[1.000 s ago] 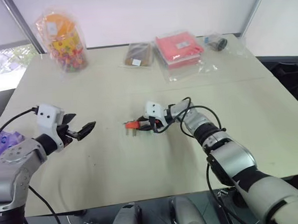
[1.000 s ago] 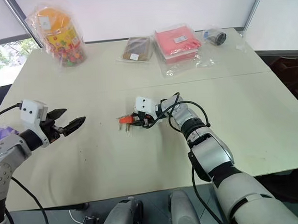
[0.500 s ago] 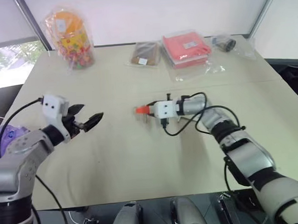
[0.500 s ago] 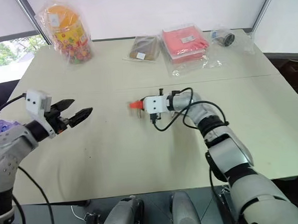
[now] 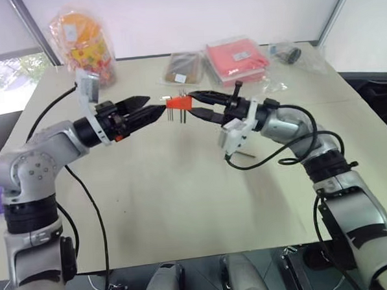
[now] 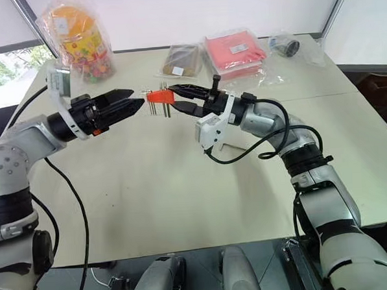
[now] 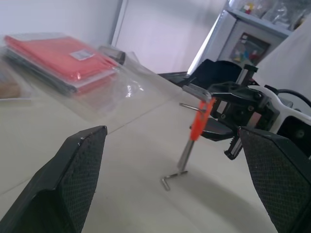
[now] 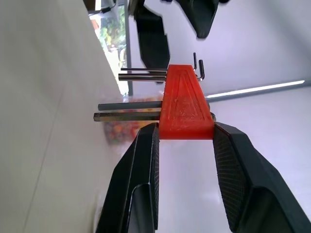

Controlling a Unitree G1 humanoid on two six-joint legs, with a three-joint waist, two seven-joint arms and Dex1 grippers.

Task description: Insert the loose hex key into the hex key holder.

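From the head view, I see my right end effector (image 5: 194, 104) clamping the hex key holder (image 5: 176, 103) above the desk (image 5: 183, 191); my left end effector (image 5: 154, 107) gapes just beside it. On the left wrist view, the loose hex key (image 7: 181, 165) lies on the desk below the holder. On the right wrist view, both fingers (image 8: 141, 160) pinch the holder.

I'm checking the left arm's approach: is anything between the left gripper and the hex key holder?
Nothing visible does. The right gripper holds the hex key holder up above the table, with its short keys hanging down. The left gripper is open and faces the holder, with only a bare gap of air between them.
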